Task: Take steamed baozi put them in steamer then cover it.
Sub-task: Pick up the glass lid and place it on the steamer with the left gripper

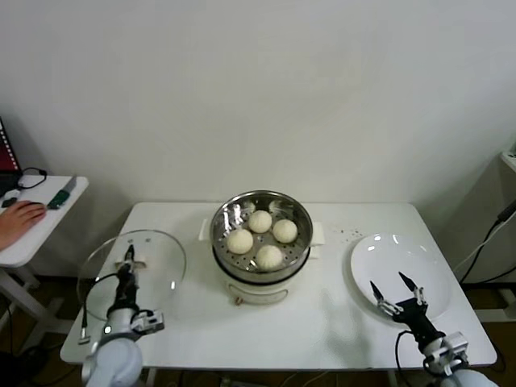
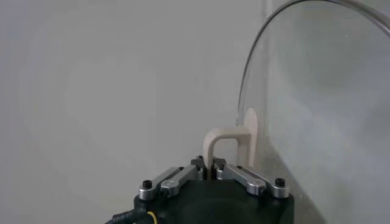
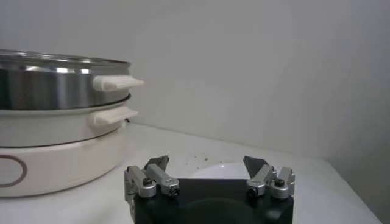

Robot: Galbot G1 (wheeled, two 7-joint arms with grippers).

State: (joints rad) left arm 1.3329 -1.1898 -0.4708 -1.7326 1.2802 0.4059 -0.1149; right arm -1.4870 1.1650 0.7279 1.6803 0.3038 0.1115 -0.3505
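Observation:
The steamer, a shiny steel basket on a white pot base, stands mid-table with several cream-white baozi on its perforated floor. It also shows in the right wrist view. My left gripper is shut on the white handle of the clear glass cover and holds it tilted over the table's left edge, apart from the steamer. The glass shows in the left wrist view. My right gripper is open and empty over the white plate, which also shows in the right wrist view between its fingers.
The white table has a few dark specks behind the plate. A small side table at the left holds cables and a person's hand. A white cabinet edge is at the far right.

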